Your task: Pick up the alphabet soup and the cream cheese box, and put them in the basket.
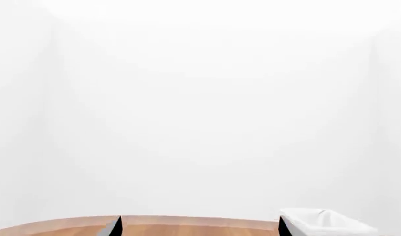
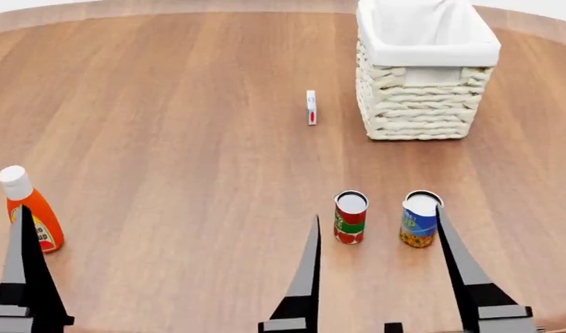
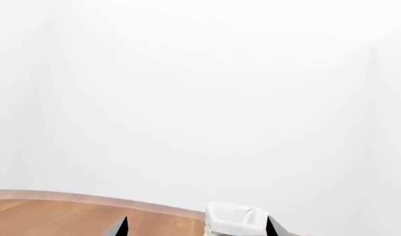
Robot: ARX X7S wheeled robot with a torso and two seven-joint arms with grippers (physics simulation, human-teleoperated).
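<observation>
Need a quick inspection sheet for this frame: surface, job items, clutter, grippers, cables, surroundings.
Surface: round wooden table, bare between items.
Job's things: alphabet soup upright near the right gripper; cream cheese box on edge, left of the basket; basket holds nothing visible.
Clutter: red and green can beside the soup; orange bottle at left.
Grippers: left gripper and right gripper open, holding nothing.
Cables: nothing seen.
Surroundings: plain white walls.

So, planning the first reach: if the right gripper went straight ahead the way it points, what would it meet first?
Probably neither the blue-labelled alphabet soup can, beside the right gripper's outer finger, nor the red-and-green can between the fingers. It would likely pass above both.
</observation>
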